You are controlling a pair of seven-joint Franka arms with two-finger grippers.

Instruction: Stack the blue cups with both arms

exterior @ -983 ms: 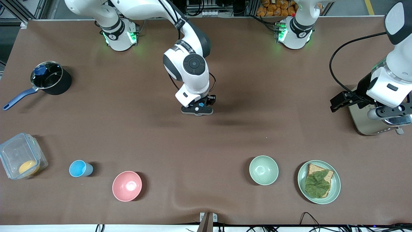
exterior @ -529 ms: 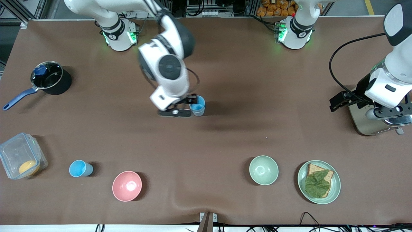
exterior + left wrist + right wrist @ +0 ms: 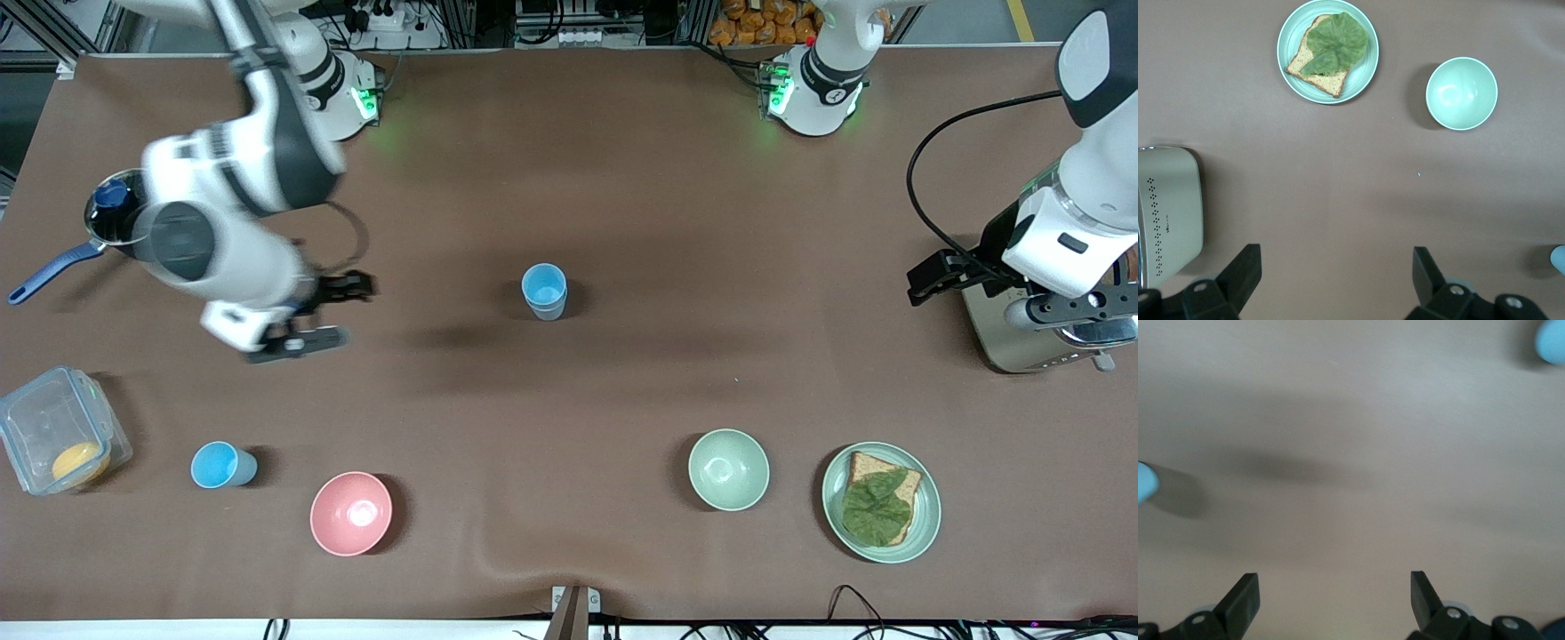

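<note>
Two blue cups [image 3: 544, 291] stand stacked, one inside the other, on the middle of the table. A third sky blue cup [image 3: 222, 465] sits near the front camera toward the right arm's end, beside the pink bowl [image 3: 350, 513]. My right gripper [image 3: 293, 342] is open and empty in the air over bare table between the pot and that cup. Its wrist view [image 3: 1336, 600] shows bits of blue cup at two edges [image 3: 1551, 340]. My left gripper [image 3: 1080, 311] waits open and empty by the toaster [image 3: 1005, 342]; its fingers [image 3: 1238, 273] frame bare cloth.
A black pot [image 3: 140, 218] with a blue handle and a clear box [image 3: 58, 431] holding something orange sit at the right arm's end. A pale green bowl [image 3: 728, 468] and a plate [image 3: 925, 520] with bread and lettuce sit near the front camera.
My right gripper let go of the blue cup, leaving it stacked mid-table, and swung fast toward the right arm's end of the table. The left arm has barely moved.
</note>
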